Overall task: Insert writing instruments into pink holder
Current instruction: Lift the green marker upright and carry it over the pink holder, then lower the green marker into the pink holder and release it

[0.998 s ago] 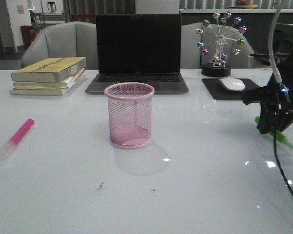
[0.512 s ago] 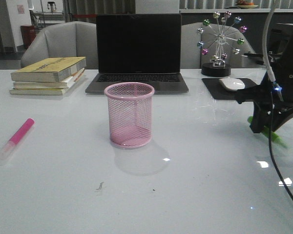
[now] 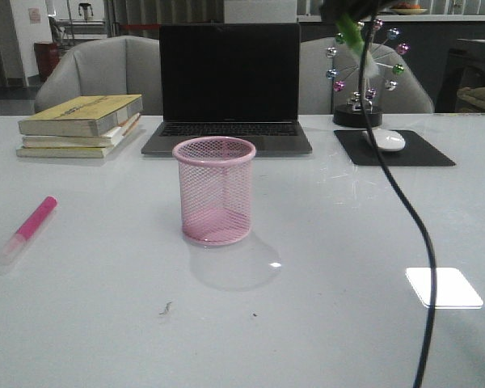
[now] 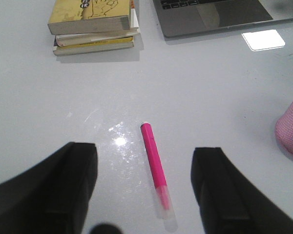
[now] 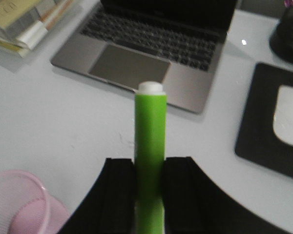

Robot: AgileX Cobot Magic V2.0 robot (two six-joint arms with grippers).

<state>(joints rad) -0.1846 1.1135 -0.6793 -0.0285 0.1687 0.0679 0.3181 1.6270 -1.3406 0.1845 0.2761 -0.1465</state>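
R gripper (image 5: 149, 195), clamped on green marker (image 5: 150, 146), sits high, far-right of pink holder (image 3: 215, 190); L gripper (image 4: 144, 195) wide over pink marker (image 4: 155, 165).

Right gripper (image 5: 149, 195) risen from surface (image 3: 323, 242) at right edge to top of front view, green marker (image 3: 352, 34) carried up, clamped between its fingers.

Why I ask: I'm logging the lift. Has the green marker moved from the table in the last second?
Yes. The green marker, clamped in the right gripper, has risen off the table to the frame's top, now above the mouse and leftward, toward the pink cup.
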